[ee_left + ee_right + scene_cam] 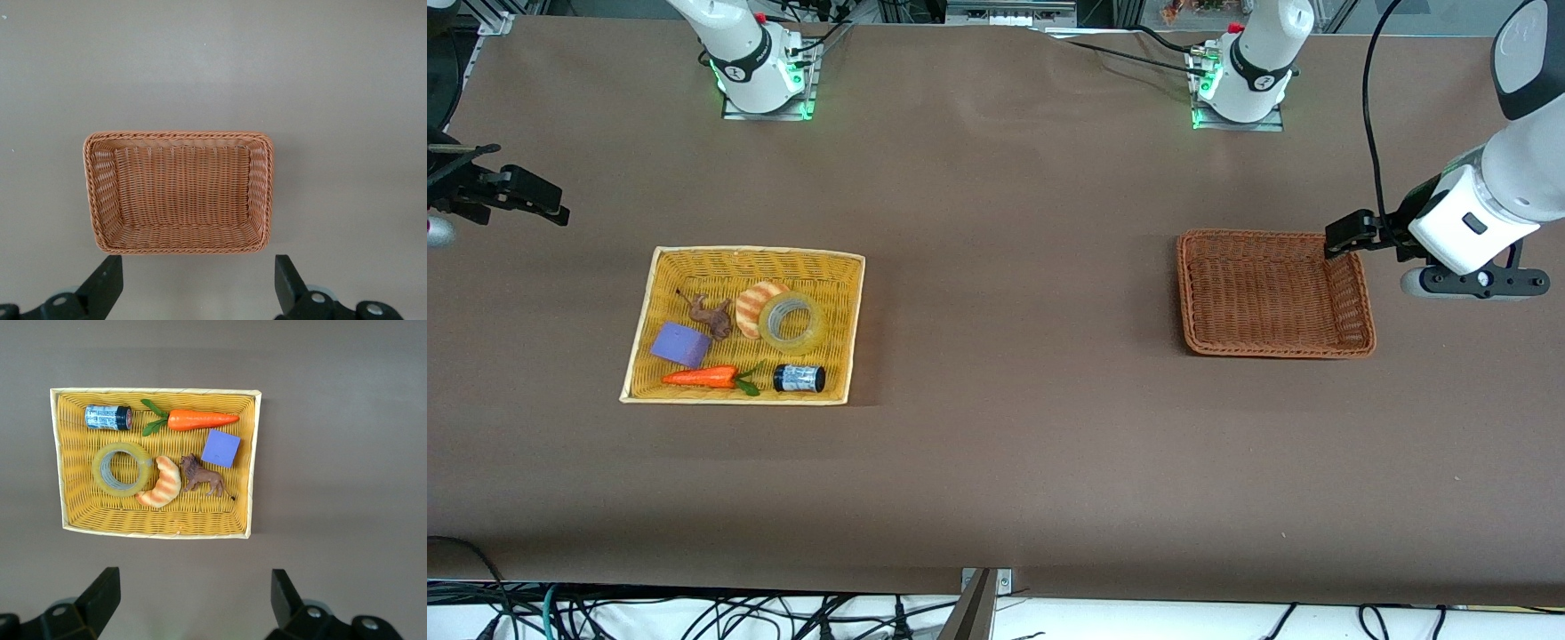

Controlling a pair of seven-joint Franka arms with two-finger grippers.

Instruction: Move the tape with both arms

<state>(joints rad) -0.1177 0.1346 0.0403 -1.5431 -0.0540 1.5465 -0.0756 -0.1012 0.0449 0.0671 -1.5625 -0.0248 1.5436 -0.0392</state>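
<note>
The tape (816, 327) lies flat in the yellow basket (756, 253), touching an orange-striped crescent bread (752, 307). It also shows in the right wrist view (100, 472). My right gripper (538, 200) is open and empty, up over bare table at the right arm's end, apart from the yellow basket; its own view (195, 580) shows the jaws wide apart. My left gripper (1344, 235) is open and empty, up over the rim of the brown basket (1272, 293) at the left arm's end; its own view (198, 267) shows the jaws wide apart.
The yellow basket also holds a black cylinder (799, 378), a carrot (703, 377), a purple block (680, 345) and a brown toy animal (711, 316). The brown basket (177, 193) has nothing in it. Brown table cloth (1014, 356) lies between the two baskets.
</note>
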